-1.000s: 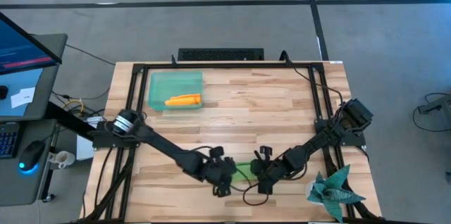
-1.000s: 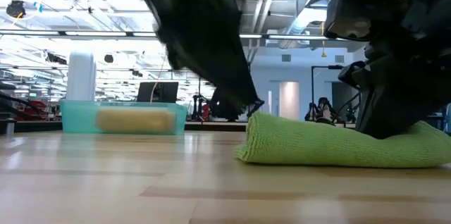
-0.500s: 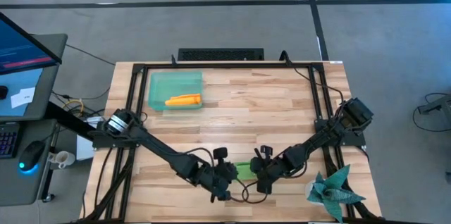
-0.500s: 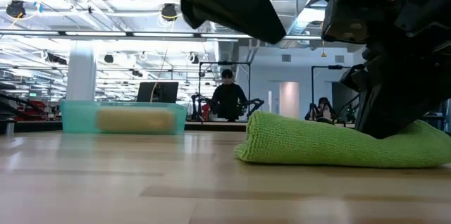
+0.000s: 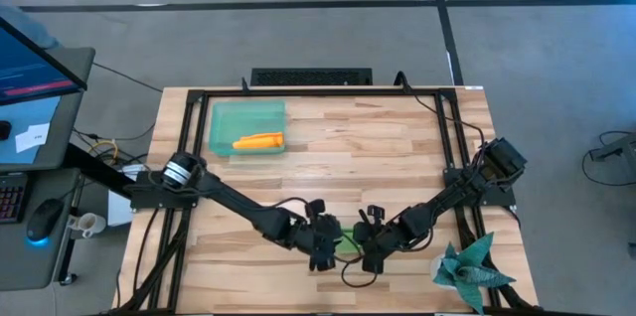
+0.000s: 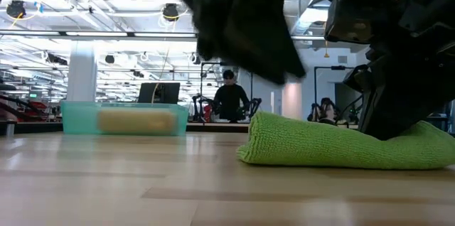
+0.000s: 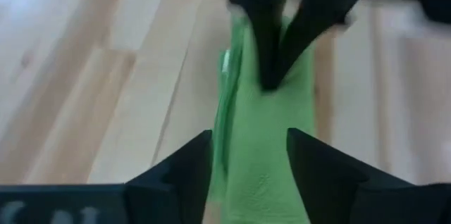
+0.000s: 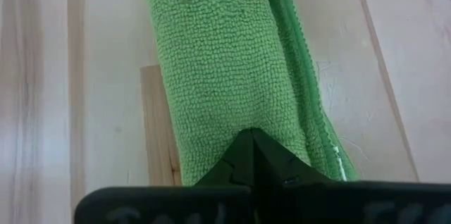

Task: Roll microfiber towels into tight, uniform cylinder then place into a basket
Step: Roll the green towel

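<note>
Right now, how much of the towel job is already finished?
About half. Done: the orange towel lies rolled in the basket. In hand: the green towel lies rolled on the table; the right gripper is shut on one end, and the open left gripper hangs over the other end. Left: carry it to the basket.

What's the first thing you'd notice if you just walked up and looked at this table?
The bright lime green towel, rolled up near the table's front edge, with both dark arms meeting over it. The right gripper is shut on one end of the roll, and the left gripper is open above the other end. Then the mint-green basket at the back left, with a rolled orange towel inside.
</note>
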You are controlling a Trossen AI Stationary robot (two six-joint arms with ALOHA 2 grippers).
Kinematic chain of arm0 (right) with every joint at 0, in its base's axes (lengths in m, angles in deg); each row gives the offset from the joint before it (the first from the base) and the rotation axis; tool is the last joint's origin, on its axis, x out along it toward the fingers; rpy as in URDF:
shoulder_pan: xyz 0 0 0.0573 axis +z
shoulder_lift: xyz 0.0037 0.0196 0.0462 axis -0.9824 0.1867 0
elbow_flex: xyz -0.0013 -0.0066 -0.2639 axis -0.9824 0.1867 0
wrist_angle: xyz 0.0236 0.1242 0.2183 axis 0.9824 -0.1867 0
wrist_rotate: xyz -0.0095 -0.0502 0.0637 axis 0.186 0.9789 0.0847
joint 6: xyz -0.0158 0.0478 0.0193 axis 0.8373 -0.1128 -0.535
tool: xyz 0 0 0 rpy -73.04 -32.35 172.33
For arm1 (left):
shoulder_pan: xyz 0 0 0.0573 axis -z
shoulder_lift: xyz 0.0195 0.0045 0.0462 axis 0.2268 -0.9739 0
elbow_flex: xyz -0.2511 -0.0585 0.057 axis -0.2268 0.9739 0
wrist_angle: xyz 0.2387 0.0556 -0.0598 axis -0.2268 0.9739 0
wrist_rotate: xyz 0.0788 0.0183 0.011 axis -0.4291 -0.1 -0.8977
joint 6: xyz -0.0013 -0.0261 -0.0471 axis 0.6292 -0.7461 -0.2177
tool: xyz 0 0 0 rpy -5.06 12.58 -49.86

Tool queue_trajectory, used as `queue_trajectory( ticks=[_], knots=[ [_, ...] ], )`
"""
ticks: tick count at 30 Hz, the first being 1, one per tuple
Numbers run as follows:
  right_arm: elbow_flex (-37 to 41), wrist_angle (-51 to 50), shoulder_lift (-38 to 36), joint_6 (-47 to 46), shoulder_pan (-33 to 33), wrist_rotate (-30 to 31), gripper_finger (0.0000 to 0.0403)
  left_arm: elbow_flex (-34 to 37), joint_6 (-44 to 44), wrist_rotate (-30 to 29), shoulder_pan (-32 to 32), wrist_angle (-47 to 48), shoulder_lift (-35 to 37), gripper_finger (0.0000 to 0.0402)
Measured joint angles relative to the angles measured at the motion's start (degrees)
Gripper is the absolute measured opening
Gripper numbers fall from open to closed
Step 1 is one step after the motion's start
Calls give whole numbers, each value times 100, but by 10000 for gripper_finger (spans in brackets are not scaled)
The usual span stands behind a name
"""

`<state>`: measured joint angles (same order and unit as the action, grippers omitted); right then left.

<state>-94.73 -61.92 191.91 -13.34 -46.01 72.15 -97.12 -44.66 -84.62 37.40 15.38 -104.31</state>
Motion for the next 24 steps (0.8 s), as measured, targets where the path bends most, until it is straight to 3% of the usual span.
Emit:
queue_trajectory(
  ticks=[6,15,24],
  knots=[
    [-4,-46,0,-2,11,23,19,4,-144,751,-161,-485,-607,191],
    [-9,-70,-1,-5,9,-29,20,-31,-601,602,-164,-195,-909,169],
    [-25,-250,-9,-442,-87,-424,79,-31,-577,538,-146,-106,-948,162]
  ],
)
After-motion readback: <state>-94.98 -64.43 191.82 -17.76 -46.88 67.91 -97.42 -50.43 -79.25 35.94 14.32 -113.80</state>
